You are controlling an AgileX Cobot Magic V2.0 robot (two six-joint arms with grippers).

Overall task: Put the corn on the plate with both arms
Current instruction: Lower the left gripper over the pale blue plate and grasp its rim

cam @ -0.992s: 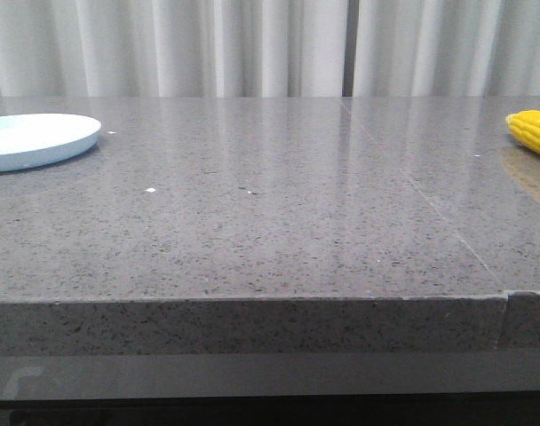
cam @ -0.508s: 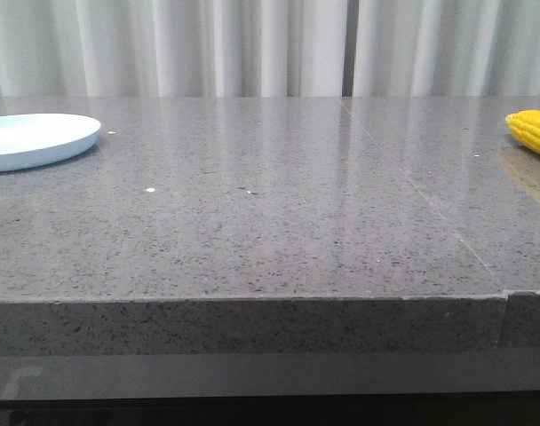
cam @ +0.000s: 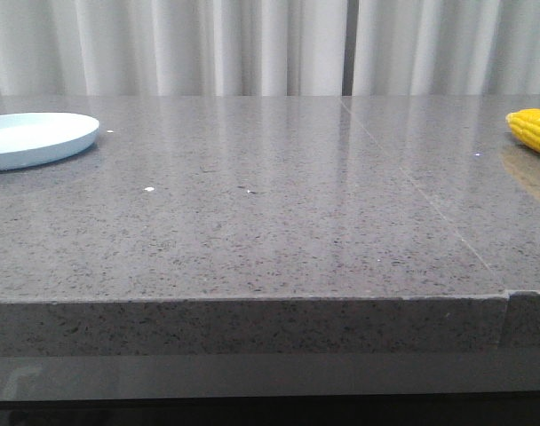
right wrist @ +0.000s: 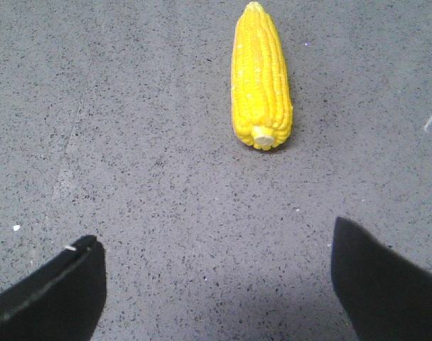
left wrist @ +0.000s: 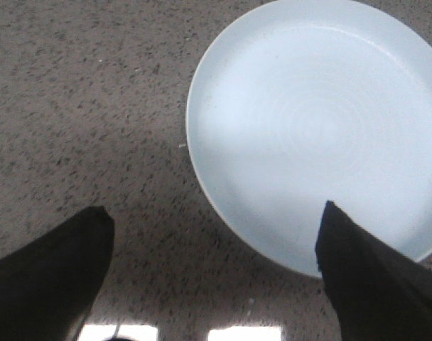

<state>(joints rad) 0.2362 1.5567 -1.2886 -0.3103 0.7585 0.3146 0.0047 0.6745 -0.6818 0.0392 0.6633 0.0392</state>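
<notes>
Two grippers, both spread and empty. The corn lies ahead of the right gripper, stub end nearest; the plate sits beneath the left gripper. Risk: the round cob rolling from an off-centre pinch.

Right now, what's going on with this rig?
Nothing is held yet. The corn lies alone on the grey table, far right in the front view, with the open right gripper above the bare table just short of its stub end. The empty plate sits far left; the open left gripper hangs over its near rim.
</notes>
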